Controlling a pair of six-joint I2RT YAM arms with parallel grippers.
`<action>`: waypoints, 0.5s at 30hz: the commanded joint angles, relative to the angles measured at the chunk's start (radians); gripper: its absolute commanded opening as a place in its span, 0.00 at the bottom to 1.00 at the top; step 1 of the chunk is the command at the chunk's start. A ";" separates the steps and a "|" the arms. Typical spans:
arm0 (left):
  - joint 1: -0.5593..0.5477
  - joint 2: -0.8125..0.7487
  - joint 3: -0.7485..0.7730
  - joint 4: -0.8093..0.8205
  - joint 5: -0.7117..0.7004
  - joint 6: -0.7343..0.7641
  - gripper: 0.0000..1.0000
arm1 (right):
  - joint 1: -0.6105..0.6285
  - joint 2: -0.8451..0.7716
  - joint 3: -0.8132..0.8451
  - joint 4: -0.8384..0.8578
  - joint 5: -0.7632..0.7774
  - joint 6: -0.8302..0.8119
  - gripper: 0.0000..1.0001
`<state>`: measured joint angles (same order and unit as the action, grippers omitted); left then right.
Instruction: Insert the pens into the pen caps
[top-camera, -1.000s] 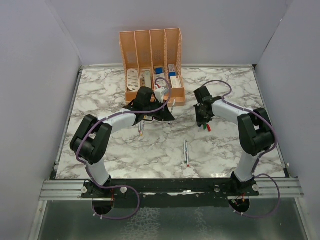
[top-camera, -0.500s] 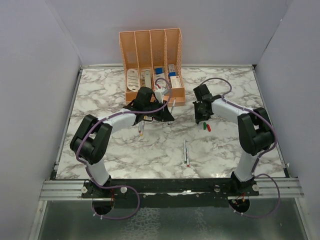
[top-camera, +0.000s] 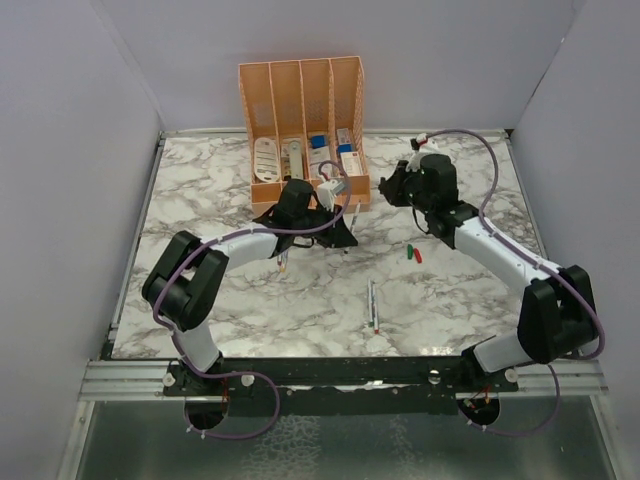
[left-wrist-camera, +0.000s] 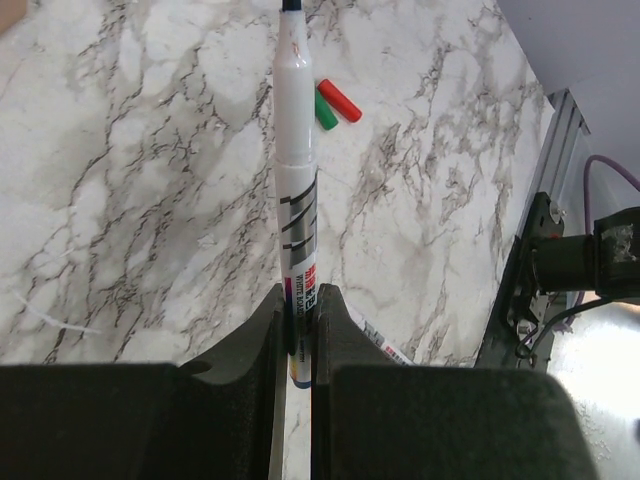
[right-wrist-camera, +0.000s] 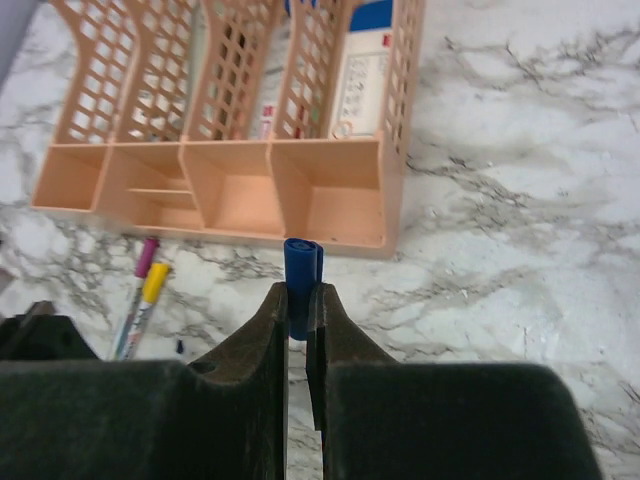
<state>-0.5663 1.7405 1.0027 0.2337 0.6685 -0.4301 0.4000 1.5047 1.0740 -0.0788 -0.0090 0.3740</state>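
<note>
Marble table (top-camera: 220, 190), organiser (top-camera: 300, 100) at its far edge. Left gripper (left-wrist-camera: 298, 295) pinches a pen (left-wrist-camera: 296, 150) by its tail, near the organiser's front. Right gripper (right-wrist-camera: 297, 300) nips the blue cap (right-wrist-camera: 303, 262) just before the organiser. Green cap (left-wrist-camera: 323, 110) and red cap (left-wrist-camera: 343, 101) lie side by side mid-table.

Pinched tight: left fingers (left-wrist-camera: 250, 350), right fingers (right-wrist-camera: 265, 335); right arm (top-camera: 497, 248) outstretched.

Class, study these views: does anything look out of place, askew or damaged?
Nothing looks damaged or spilled. A green cap and red cap lie loose side by side on the marble table, away from two pens nearer the front edge.
</note>
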 joint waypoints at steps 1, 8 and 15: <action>-0.025 -0.038 0.018 0.075 0.027 -0.010 0.00 | 0.005 -0.096 -0.115 0.357 -0.104 0.024 0.01; -0.033 -0.038 0.059 0.088 0.075 -0.021 0.00 | 0.006 -0.160 -0.181 0.503 -0.143 0.044 0.01; -0.035 -0.038 0.091 0.121 0.095 -0.050 0.00 | 0.005 -0.187 -0.231 0.566 -0.184 0.085 0.01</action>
<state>-0.5976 1.7390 1.0554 0.2993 0.7166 -0.4595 0.4000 1.3434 0.8616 0.3916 -0.1390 0.4252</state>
